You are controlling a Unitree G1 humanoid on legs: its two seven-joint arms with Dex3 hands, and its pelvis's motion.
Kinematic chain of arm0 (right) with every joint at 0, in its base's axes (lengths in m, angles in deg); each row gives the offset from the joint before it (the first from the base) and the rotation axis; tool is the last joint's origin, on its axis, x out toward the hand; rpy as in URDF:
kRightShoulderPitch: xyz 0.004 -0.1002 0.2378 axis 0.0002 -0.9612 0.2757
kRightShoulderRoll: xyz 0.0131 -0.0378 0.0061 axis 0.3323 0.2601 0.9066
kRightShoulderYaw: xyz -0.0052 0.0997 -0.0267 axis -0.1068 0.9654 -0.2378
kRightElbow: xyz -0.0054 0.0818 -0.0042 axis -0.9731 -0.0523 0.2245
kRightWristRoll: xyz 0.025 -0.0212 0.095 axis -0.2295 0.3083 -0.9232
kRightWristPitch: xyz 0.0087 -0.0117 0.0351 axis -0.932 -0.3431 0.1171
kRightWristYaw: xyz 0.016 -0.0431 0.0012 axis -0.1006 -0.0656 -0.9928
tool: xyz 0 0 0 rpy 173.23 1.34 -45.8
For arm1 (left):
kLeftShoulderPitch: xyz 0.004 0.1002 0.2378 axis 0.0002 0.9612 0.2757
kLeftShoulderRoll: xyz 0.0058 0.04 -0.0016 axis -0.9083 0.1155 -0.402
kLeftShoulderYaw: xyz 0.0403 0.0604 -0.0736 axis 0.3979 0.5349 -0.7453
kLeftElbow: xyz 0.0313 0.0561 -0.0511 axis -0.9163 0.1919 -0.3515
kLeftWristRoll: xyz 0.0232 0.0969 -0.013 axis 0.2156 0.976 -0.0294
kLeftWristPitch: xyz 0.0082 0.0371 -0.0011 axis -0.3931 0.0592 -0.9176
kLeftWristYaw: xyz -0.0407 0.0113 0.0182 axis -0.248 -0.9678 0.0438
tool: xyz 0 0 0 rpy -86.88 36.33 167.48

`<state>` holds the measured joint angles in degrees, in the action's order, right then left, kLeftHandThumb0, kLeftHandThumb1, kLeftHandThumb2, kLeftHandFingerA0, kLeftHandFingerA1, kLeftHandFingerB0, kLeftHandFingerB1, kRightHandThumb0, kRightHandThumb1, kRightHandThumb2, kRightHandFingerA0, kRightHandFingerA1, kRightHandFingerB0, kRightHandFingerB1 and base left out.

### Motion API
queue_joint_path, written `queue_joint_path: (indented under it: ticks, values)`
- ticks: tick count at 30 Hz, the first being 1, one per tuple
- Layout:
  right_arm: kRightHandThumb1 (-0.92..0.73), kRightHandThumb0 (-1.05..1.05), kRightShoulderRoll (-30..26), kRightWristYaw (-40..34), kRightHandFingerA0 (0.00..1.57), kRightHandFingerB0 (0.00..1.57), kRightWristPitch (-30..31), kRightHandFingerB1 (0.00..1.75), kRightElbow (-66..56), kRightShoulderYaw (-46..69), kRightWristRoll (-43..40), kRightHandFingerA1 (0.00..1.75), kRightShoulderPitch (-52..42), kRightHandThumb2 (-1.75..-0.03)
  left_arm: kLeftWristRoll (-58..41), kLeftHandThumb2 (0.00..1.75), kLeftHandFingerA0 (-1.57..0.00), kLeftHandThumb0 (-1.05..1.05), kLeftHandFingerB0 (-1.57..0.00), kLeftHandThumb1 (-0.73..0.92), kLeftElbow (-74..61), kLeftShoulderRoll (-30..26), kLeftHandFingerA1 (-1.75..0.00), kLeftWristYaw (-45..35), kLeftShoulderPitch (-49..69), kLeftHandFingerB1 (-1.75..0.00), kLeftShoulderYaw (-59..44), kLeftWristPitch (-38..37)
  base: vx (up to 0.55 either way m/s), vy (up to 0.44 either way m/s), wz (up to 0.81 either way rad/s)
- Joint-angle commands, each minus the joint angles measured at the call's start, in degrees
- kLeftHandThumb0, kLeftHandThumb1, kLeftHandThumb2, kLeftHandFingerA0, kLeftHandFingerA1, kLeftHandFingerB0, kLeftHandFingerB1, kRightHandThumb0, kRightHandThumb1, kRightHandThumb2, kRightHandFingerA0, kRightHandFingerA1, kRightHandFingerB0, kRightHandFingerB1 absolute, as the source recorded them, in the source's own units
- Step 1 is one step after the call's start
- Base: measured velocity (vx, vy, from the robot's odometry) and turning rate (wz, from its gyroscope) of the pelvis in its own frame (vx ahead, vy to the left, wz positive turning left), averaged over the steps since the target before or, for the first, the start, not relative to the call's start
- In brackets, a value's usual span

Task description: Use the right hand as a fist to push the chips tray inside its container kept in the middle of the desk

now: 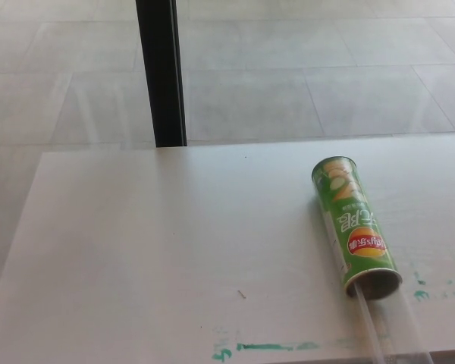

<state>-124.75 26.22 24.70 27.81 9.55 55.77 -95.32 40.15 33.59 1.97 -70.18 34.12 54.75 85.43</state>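
Head view, green chips can [355,227] lying on its side on white desk [174,250], at four o'clock of centre, open mouth toward near edge, clear tray [390,326] protruding from mouth, teal smears [265,347] along near edge, both hands out of view.

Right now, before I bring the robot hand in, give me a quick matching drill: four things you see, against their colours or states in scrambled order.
Things:
1. chips can
2. clear tray
3. black post
4. paint smears

States:
A. upright behind the desk
B. teal, at the desk's near edge
C. green, lying on its side
D. sticking out of the can's open end

Pairs: 1-C, 2-D, 3-A, 4-B
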Motion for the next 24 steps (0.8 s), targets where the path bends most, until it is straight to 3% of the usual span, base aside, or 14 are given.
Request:
queue_joint_path:
  ticks: [1,2,3,5,6,7,12,14,15,17,18,19,20,24]
  values:
    - [-0.9,-0.71,-1.22,-9.2,0.82,0.61,-6.15,0.52,1.46,-2.9,13.31,1.39,2.13,-0.69,-3.1,1.01,-0.64,-1.05,-0.35,0.87,0.24,-2.82,-1.44,-0.59,0.09,-1.15,-1.85,-0.66,0.0,0.0,0.0]
    - [-0.92,-0.72,-1.23,-7.64,0.8,0.59,-4.65,0.52,0.5,-3.63,13.84,1.4,2.63,-0.68,-2.6,1.24,-0.7,-1.05,-0.42,0.79,0.28,-2.95,-1.28,-0.47,0.0,-1.02,-1.45,-0.52,0.0,0.0,0.0]
    - [-0.91,-0.72,-0.94,-8.1,0.81,0.61,-4.51,0.53,0.74,-4.15,14.17,1.44,3.18,-0.67,-2.6,1.47,-0.85,-0.83,0.0,0.71,0.38,-3.09,-1.26,-0.66,-0.16,-0.74,-1.45,0.18,0.0,0.0,0.0]
    - [-0.92,-0.74,-0.21,-8.82,0.83,0.61,-3.0,0.53,1.46,-5.6,16.04,1.5,4.73,-0.68,-1.9,1.42,-0.87,-0.89,0.0,0.58,0.34,-3.13,-1.29,-0.84,0.14,-0.77,-0.88,-0.52,0.0,0.0,0.0]
    - [-0.91,-0.74,-0.32,-8.76,0.83,0.6,-2.8,0.53,1.41,-5.68,16.07,1.51,4.77,-0.67,-2.0,0.98,-0.62,-1.05,-0.34,0.87,0.55,-3.01,-1.38,-0.33,-0.12,-1.09,-1.04,-0.25,0.0,0.0,0.0]
    - [-0.91,-0.75,-0.21,-9.67,0.85,0.61,-2.68,0.53,2.01,-6.16,16.43,1.53,5.3,-0.67,-1.95,0.97,-0.59,-1.05,-0.31,0.89,0.7,-2.98,-1.36,-0.14,-0.26,-1.06,-1.01,-0.18,0.0,0.0,0.0]
    - [-0.91,-0.73,-0.33,-11.53,0.85,0.61,-1.74,0.53,3.18,-7.34,17.33,1.57,6.95,-0.67,-1.67,1.46,-0.92,-0.87,0.0,0.66,0.44,-2.89,-1.32,-0.43,0.25,-0.77,-0.62,-0.94,0.0,0.0,0.0]
    - [-0.72,-0.78,-0.16,-12.15,0.94,0.56,-0.2,0.63,2.89,-7.24,18.29,1.34,7.37,-1.04,-2.08,1.45,-0.82,-0.83,0.0,0.65,0.34,-2.81,-1.25,-0.41,0.2,-0.75,-0.93,-0.51,0.0,0.0,0.0]
    - [-0.84,-0.76,0.09,-14.14,0.89,0.6,0.1,0.54,3.93,-7.29,19.12,1.58,8.3,-0.74,-1.79,1.43,-0.64,-0.8,0.0,0.65,0.21,-2.88,-1.14,-0.79,0.46,-0.74,-0.58,-0.88,0.0,0.0,0.0]
    - [-0.86,-0.74,-0.2,-14.62,0.87,0.59,0.2,0.55,4.34,-7.36,19.3,1.6,9.14,-0.74,-1.96,1.42,-0.65,-0.79,-0.01,0.64,0.14,-2.89,-1.14,-1.12,0.54,-0.74,-0.61,-0.91,0.0,0.0,0.0]
    - [-0.72,-0.64,-0.24,-15.28,1.15,0.56,0.37,0.68,4.7,-7.29,19.39,1.35,9.81,-1.15,-1.89,1.45,-0.62,-0.79,0.0,0.67,0.16,-2.93,-1.12,-1.18,0.55,-0.73,-0.45,-0.76,0.0,0.0,0.0]
    - [-0.72,-0.64,-0.29,-15.67,1.15,0.56,0.47,0.68,4.88,-7.31,19.47,1.35,10.12,-1.15,-1.89,1.45,-0.62,-0.79,0.0,0.67,0.17,-2.96,-1.12,-1.21,0.55,-0.73,-0.36,-0.7,0.0,0.0,0.0]
    - [-0.9,-0.72,-0.4,-15.62,0.85,0.59,0.58,0.54,4.95,-7.38,19.31,1.54,10.29,-0.67,-1.83,1.44,-0.64,-0.8,0.0,0.66,0.2,-2.98,-1.13,-1.15,0.57,-0.73,-0.21,-0.82,0.0,0.0,0.0]
    - [-0.92,-0.73,-1.33,-14.36,0.84,0.57,0.61,0.53,6.43,-7.69,18.14,1.52,12.5,-0.69,-2.74,1.46,-0.67,-0.83,0.0,0.68,-0.32,-2.94,-1.17,-1.81,0.92,-0.75,-0.62,-0.99,0.0,0.0,0.0]
